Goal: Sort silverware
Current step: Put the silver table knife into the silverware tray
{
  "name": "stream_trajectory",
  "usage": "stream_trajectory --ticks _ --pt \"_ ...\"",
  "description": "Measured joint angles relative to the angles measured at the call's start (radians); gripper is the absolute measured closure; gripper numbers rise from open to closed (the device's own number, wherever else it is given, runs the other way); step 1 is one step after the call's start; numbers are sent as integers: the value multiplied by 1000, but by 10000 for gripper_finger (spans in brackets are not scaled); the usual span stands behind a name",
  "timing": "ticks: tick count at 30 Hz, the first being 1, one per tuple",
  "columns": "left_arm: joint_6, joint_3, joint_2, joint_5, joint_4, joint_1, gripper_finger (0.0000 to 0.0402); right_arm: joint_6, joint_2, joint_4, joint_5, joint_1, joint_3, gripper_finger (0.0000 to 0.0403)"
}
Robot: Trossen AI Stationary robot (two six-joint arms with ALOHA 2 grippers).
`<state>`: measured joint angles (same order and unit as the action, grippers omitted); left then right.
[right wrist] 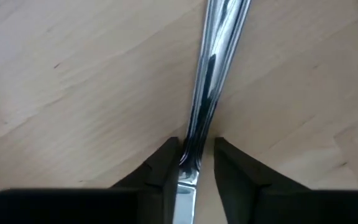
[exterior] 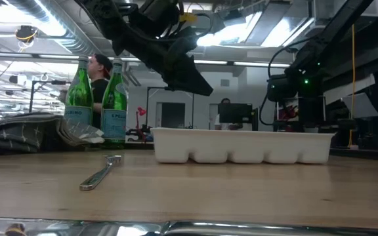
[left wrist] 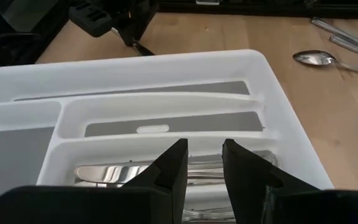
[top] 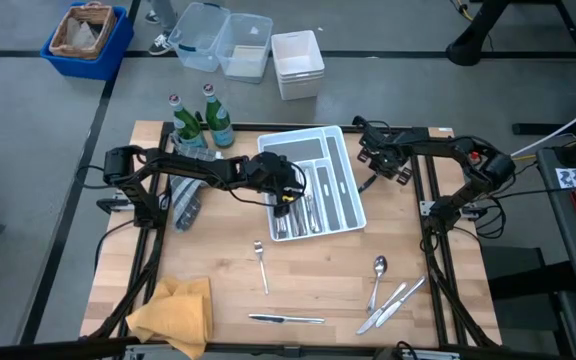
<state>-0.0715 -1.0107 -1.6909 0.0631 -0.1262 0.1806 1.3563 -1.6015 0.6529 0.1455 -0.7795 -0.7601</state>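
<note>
Only the right wrist view shows the right claw [right wrist: 191, 163] with its fingers narrowed about the handle of a knife [right wrist: 211, 81] lying on the wooden table [right wrist: 73, 81]; from above, that claw [top: 386, 165] sits right of centre, beside the white tray [top: 343, 150]. The left wrist view looks into the tray's compartments, where silverware [left wrist: 117, 173] lies under the left claw [left wrist: 204, 163], fingers narrowly parted and empty. From above, the left arm reaches from the left across to the tray. A fork [top: 261, 262], spoon [top: 378, 272] and more knives [top: 286, 319] lie in the lower frame.
</note>
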Motion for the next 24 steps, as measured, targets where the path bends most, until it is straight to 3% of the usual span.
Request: stream_trajectory --ticks 8,24 --pt "-1 0 0 0 19 0 314 -41 -1 -7 -1 0 1 377" --pt "19 0 0 0 19 0 314 -136 50 -6 4 0 8 371"
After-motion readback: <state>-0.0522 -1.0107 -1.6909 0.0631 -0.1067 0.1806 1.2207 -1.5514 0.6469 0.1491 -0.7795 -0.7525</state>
